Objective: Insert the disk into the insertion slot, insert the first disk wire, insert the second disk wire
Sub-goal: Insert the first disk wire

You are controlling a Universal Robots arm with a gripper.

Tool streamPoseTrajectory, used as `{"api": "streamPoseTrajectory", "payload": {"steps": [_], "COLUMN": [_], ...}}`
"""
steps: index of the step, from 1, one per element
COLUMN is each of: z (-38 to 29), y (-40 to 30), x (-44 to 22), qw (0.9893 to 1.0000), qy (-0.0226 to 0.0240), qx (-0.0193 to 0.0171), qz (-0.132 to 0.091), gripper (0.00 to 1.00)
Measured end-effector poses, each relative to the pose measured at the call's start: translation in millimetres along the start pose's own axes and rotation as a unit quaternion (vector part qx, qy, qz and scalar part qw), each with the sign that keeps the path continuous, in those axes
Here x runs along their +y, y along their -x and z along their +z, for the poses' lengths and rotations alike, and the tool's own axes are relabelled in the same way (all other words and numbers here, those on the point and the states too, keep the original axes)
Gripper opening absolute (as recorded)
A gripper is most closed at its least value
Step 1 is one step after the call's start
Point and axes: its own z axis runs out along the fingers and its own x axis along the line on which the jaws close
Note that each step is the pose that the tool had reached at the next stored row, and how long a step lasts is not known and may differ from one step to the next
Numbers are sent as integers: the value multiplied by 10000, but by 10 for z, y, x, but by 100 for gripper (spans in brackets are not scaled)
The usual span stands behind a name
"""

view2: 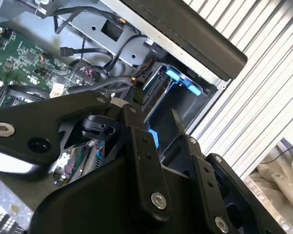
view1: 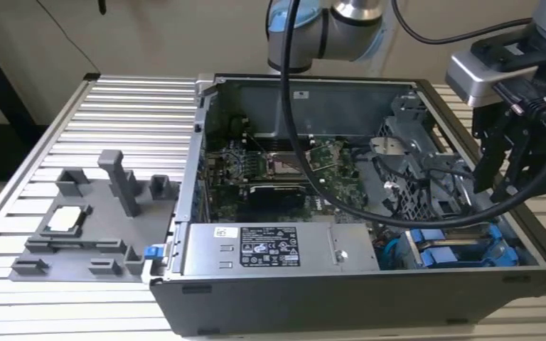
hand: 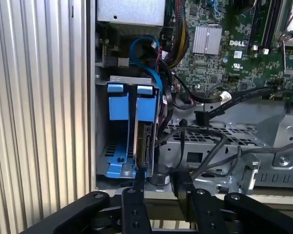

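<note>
Disk: you see it standing on edge inside the insertion slot.
Gripper: spread, pinching nothing, just beside the disk's outer end.

Silver-grey arm with a light blue joint cap, black cables trailing from it. The gripper has matte black linkages and fingers, pinned by silver screws.

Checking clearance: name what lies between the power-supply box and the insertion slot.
A looped blue cable, seen in the first wrist view, between power-supply box and insertion slot.
</note>
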Motion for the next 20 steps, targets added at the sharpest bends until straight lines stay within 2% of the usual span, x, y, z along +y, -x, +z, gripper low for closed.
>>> {"api": "streamPoseTrajectory", "payload": {"steps": [3, 4, 10, 15, 20], "z": [25, 31, 46, 72, 85], "y": [13, 23, 99, 110, 111], "x": [6, 7, 30, 54, 70], "qw": [9999, 9999, 9999, 9998, 9997], "qy": [-111, -133, -152, -207, -225], "qx": [6, 6, 4, 7, 12], "qz": [-17, -24, -37, -43, -46], "gripper": [40, 40, 40, 40, 40]}}
